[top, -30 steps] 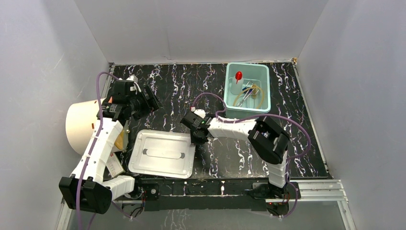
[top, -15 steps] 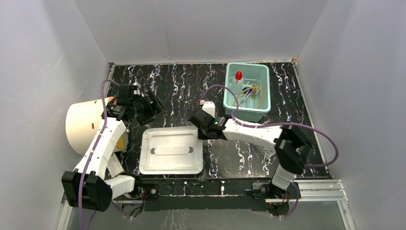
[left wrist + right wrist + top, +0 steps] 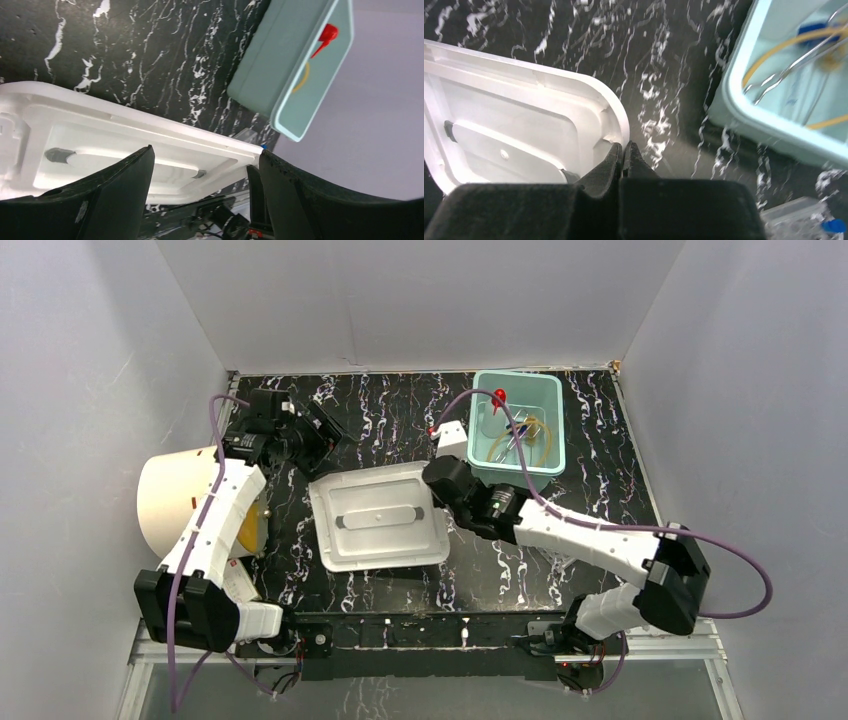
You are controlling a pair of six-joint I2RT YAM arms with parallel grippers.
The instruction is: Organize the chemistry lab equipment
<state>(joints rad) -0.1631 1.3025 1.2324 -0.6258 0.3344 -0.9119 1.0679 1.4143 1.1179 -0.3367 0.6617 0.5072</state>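
- right tool pinched shut on the rim of the white lid; left tool wide, empty.
- red-capped bottle and amber tubing lie in the teal bin.
- risk: thin edge grip, so the lid may pivot or slip.

Black marble-look table w/ white veins, walls on 3 sides; teal bin sits far right, items inside; white lid mid-table, skewed a bit, can't tell if flat on the top or raised; clear rack stands on the top just beside bin's near wall, 1 blue cap showing; cream cylinder on its side at left edge; small white card near front-left corner, partly hidden.
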